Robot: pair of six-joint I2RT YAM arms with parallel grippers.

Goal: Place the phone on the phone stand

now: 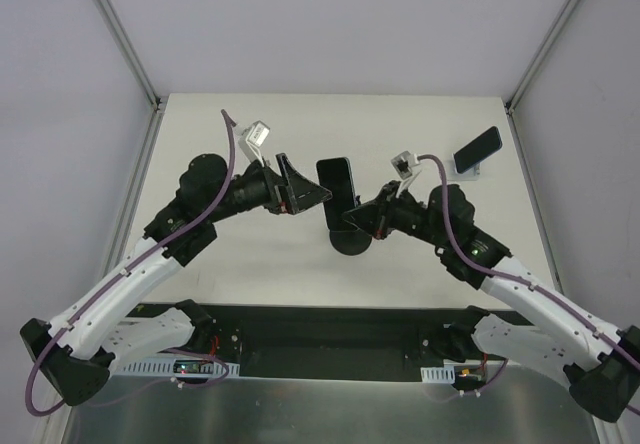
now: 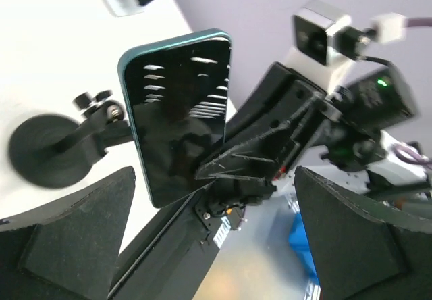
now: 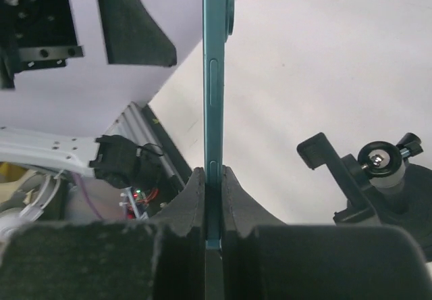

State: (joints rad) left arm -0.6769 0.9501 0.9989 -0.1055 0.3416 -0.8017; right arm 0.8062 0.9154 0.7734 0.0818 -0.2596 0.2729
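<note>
The phone (image 1: 338, 176), dark-screened with a teal edge, is held upright above the table by my right gripper (image 1: 353, 207). In the right wrist view both pads press the phone's (image 3: 214, 77) lower edge, and the right gripper (image 3: 214, 178) is shut on it. My left gripper (image 1: 305, 192) stands wide open just left of the phone and does not touch it. In the left wrist view the phone's screen (image 2: 179, 111) faces the left gripper (image 2: 214, 182) from beyond the fingertips. The small silver-white phone stand (image 1: 470, 169) sits at the back right with another dark phone (image 1: 478, 146) leaning on it.
A black pole stand with a round base (image 1: 352, 242) stands right under the held phone; its clamp top (image 3: 351, 185) shows just to the right of the phone. Its base (image 2: 50, 151) lies left of the phone in the left wrist view. Walls enclose the table.
</note>
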